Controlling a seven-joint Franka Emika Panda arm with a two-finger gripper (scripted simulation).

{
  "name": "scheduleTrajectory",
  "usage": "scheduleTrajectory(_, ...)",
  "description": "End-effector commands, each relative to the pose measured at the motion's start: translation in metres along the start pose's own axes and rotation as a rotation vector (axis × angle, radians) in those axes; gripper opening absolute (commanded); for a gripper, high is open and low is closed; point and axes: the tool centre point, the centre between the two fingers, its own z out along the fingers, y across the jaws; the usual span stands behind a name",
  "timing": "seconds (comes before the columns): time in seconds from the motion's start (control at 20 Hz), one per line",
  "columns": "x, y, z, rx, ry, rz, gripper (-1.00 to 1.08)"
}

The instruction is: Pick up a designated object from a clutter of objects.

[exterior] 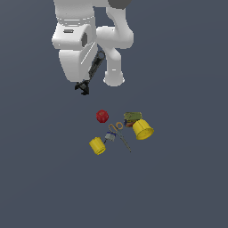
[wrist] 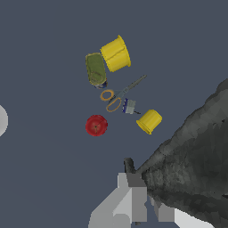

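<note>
The dark grey-black wrench (exterior: 90, 75) hangs slanted in the air under the white arm, well above and behind the clutter, with its jawed head lowest. In the wrist view the wrench (wrist: 191, 169) fills the corner as a large dark mass between the light grey fingers (wrist: 131, 198). My gripper (wrist: 149, 202) is shut on it. In the exterior view the arm's body hides the fingers. The rest of the clutter lies on the floor below.
On the floor are a red ball (exterior: 102, 116), a large yellow cup (exterior: 143, 129) on its side, a smaller yellow cup (exterior: 97, 146), orange-handled scissors (exterior: 119, 131), a green-red item (exterior: 132, 117) and a small blue-grey piece (exterior: 110, 136). The robot's white base (exterior: 113, 67) stands behind.
</note>
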Motion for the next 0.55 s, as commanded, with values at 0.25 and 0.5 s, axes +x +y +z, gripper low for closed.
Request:
scheduleTrajectory(0.25, -0.012, -0.003, -0.019, 0.0, 0.0, 0.0, -1.0)
scheduleTrajectory(0.5, -0.017, -0.005, -0.027, 0.0, 0.0, 0.0, -1.0)
